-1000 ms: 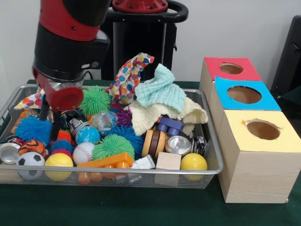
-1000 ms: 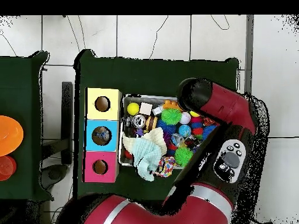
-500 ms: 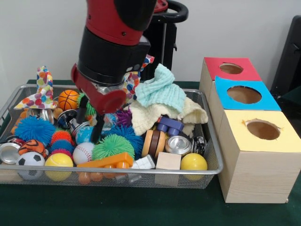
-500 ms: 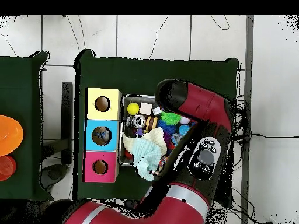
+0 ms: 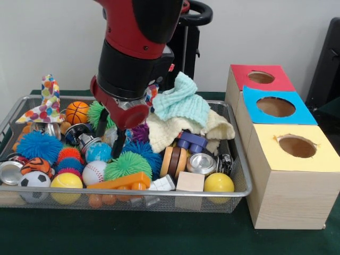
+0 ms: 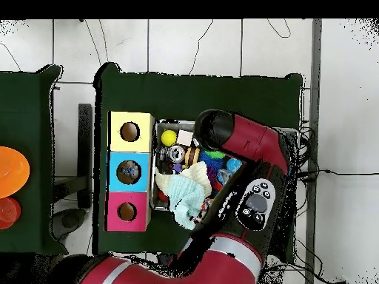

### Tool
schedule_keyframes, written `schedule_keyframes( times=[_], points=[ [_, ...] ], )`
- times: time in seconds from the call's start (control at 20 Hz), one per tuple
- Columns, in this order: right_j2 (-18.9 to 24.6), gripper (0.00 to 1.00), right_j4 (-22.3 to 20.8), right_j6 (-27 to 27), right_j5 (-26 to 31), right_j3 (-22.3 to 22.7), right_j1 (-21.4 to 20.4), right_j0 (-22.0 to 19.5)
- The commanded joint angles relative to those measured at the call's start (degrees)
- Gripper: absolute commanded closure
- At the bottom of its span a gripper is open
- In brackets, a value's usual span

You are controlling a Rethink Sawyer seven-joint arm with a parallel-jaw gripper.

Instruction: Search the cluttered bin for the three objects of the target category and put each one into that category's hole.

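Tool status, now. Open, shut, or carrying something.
Tool: open, two dark fingers apart and nothing between them, hanging over the spiky balls in the bin.

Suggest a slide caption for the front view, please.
Red-and-black end effector hangs open over a wire-mesh bin of balls and cloths, beside three wooden boxes with coloured holes.

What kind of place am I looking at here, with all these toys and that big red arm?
Probably a robotics lab set up for a sorting test. A red arm reaches into a wire bin heaped with balls, cloths and cans, and three wooden boxes with colour-topped holes stand beside it on a green-covered table.
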Motion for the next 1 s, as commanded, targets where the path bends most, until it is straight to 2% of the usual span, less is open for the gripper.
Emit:
schedule_keyframes(
  times=[0.05,0.2,0.5,0.7,0.85,1.0],
  points=[
    [7.22,0.0,-0.07,2.51,5.26,13.01,-6.26,-0.78],
    [6.78,0.0,0.17,2.41,8.16,15.26,-9.59,-0.04],
    [9.38,0.0,1.64,3.29,4.95,20.21,-12.06,0.0],
    [12.04,0.0,1.81,3.73,-2.41,21.87,-10.3,-1.07],
    [13.25,0.0,2.7,8.19,-10.57,21.87,-7.46,-0.35],
    [14.1,0.0,3.73,11.04,-15.96,21.6,-5.92,-0.46]
  ],
)
